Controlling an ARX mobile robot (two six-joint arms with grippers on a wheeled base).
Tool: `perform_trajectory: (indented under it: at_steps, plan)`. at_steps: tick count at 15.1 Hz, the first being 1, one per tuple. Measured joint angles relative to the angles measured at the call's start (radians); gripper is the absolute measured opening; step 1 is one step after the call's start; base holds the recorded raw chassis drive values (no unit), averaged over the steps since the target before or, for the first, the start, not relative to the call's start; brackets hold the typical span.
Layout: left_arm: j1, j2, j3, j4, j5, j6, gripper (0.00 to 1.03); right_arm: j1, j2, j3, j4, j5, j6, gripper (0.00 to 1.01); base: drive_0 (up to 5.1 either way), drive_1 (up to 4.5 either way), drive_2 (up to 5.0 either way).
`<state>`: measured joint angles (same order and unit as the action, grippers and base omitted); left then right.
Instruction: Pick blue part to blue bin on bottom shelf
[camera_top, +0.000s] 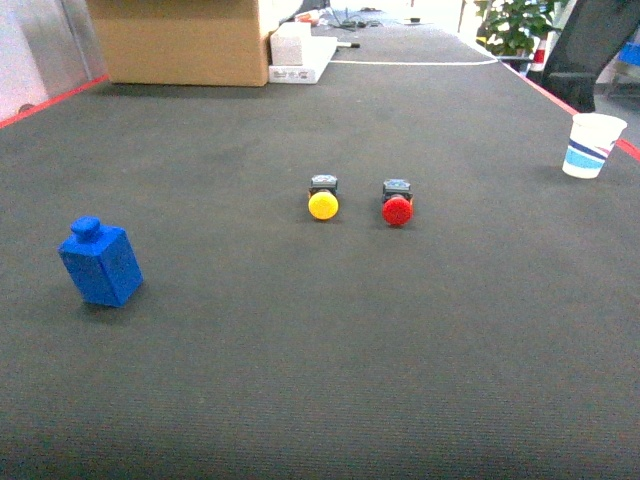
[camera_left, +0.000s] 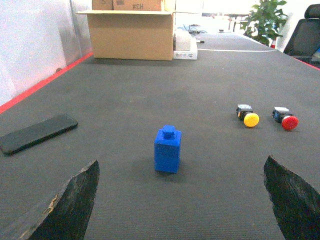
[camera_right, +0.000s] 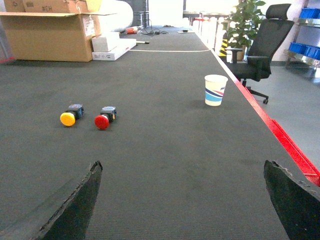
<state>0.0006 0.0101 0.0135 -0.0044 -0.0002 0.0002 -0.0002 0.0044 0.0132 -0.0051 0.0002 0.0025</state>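
The blue part (camera_top: 100, 262) stands upright on the dark table at the left, its round knob on top. In the left wrist view the blue part (camera_left: 167, 148) is ahead of my left gripper (camera_left: 181, 172), centred between the wide-apart jaws and well beyond the tips. That gripper is open and holds nothing. My right gripper (camera_right: 182, 172) is open too, over bare table surface, with nothing between its fingers. Neither gripper shows in the head view. Blue bins on the metal shelf show at the top right of the right wrist view.
A yellow button (camera_top: 323, 199) and a red button (camera_top: 397, 204) lie mid-table. A paper cup (camera_top: 592, 145) stands near the red right edge. A cardboard box (camera_top: 180, 40) sits at the back left. A black phone (camera_left: 37, 132) lies left of the blue part.
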Motion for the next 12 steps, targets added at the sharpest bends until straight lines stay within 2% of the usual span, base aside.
perform_trajectory:
  at_steps: [12]
  plan:
    - [0.000, 0.000, 0.000, 0.000, 0.000, 0.000, 0.98, 0.000, 0.000, 0.000, 0.000, 0.000, 0.000, 0.98, 0.0, 0.00, 0.0]
